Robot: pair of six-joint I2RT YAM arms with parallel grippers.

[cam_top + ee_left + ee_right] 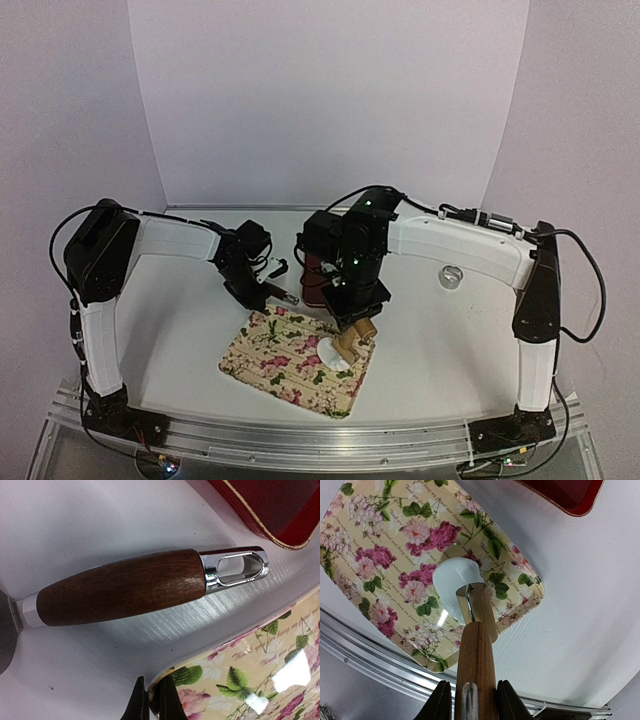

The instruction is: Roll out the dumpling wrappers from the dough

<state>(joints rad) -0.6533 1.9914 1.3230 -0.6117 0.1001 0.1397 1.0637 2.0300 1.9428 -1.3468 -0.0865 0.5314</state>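
A flattish, unevenly round piece of white dough (pixel 454 580) lies on the floral tray (pixel 385 555), right of its middle; it also shows in the top view (pixel 327 351). My right gripper (pixel 472 696) is shut on the handle of a wooden rolling pin (pixel 477 655), whose roller end rests on the dough's near edge. In the top view the right gripper (pixel 352 316) is over the floral tray's (pixel 285 372) right part. My left gripper (pixel 151 701) is shut on the floral tray's (pixel 250 680) corner rim. It sits at the tray's far left corner in the top view (pixel 258 298).
A tool with a brown wooden handle and chrome end (pixel 125 587) lies on the table just beyond the left gripper. A red tray (pixel 314 276) sits behind the right gripper. A shiny metal ring cutter (pixel 452 275) stands at the right. The table's front rail (pixel 365 652) is near.
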